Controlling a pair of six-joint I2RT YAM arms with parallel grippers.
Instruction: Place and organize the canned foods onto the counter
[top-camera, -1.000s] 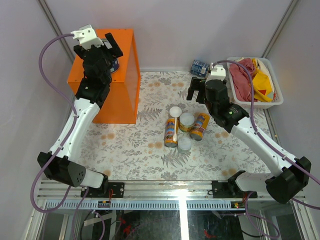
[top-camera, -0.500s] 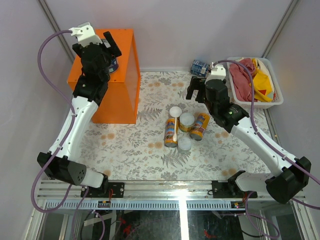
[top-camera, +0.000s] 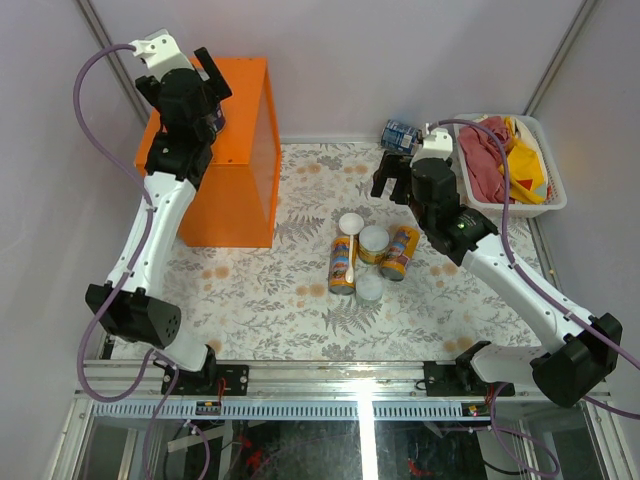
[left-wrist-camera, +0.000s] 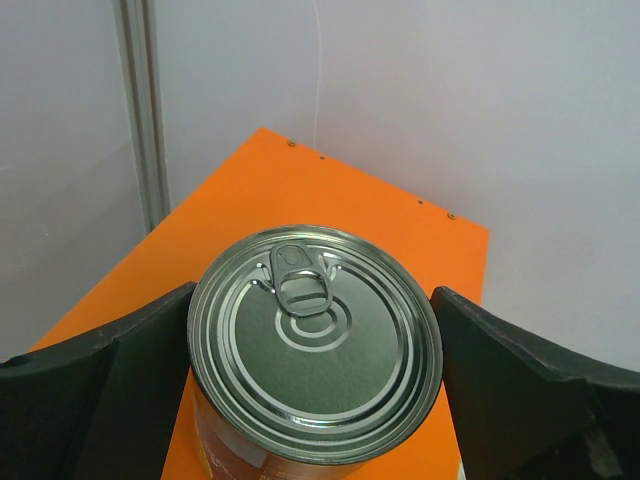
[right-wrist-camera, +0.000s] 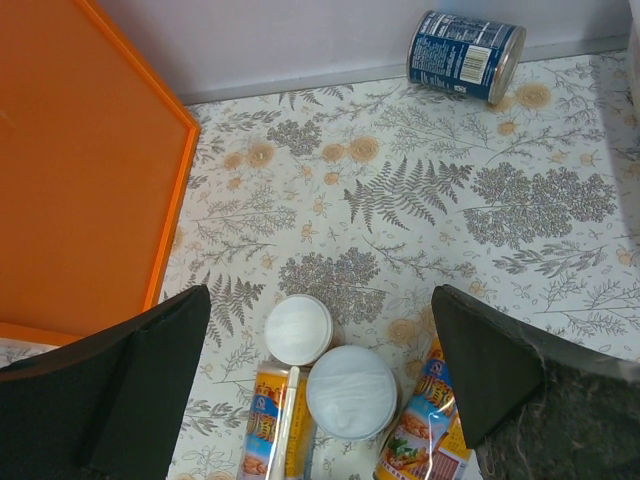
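Observation:
A blue-labelled can (left-wrist-camera: 315, 345) with a silver pull-tab top stands upright on the orange counter (left-wrist-camera: 330, 185); only a sliver of it (top-camera: 217, 119) shows from above. My left gripper (left-wrist-camera: 313, 300) straddles it at rim height, closed, with both fingers against it. From above, the left gripper (top-camera: 208, 95) hangs over the counter (top-camera: 240, 185). My right gripper (top-camera: 392, 180) is open and empty above the mat. Below it are two tall yellow-orange cans (right-wrist-camera: 270, 435) (right-wrist-camera: 420, 435) and pale-lidded cans (right-wrist-camera: 298, 328) (right-wrist-camera: 351, 392). A second blue can (right-wrist-camera: 465, 55) lies on its side by the back wall.
A white basket (top-camera: 548, 197) at the right holds a red cloth (top-camera: 480, 160) and a yellow cloth (top-camera: 525, 165). The can cluster (top-camera: 370, 255) sits mid-mat. The counter's side wall (right-wrist-camera: 80, 170) stands to the left of the right gripper. Walls close in at the back and sides.
My left arm has shifted slightly toward the far left corner over the counter. My right arm has hardly moved.

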